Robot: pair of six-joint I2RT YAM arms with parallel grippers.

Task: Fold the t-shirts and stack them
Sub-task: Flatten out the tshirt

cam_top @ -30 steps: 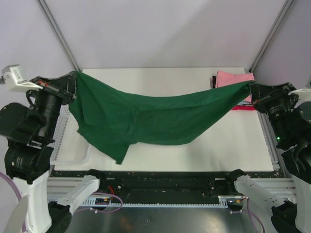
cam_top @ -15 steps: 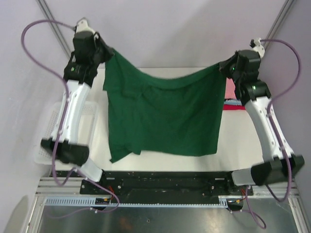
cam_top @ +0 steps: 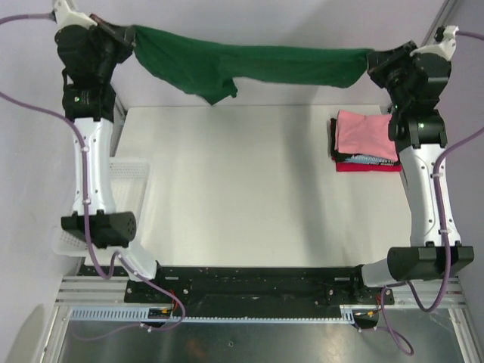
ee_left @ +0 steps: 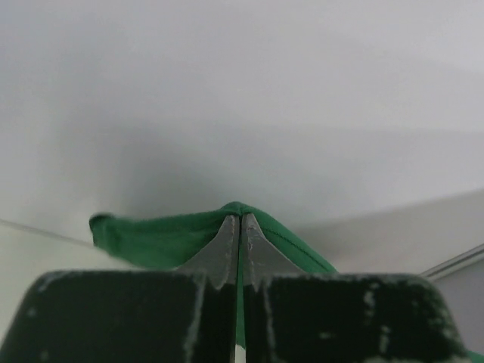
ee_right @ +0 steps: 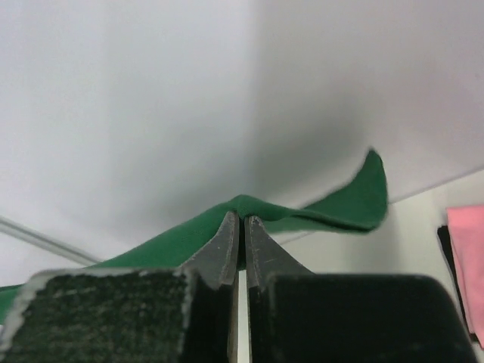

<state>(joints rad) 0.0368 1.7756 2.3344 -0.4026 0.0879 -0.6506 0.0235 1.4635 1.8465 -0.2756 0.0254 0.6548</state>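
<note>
One green t-shirt [cam_top: 257,66] stretched aloft, three folded tees [cam_top: 367,134] stacked

Green t-shirt [cam_top: 249,66]: we see it go from a low sagging drape to a narrow band stretched along the far wall.
Left gripper [cam_top: 131,35]: we find it farther back.
Right gripper [cam_top: 370,60]: likewise farther back.
Pink folded t-shirt [cam_top: 366,134]: now fully uncovered.
</note>
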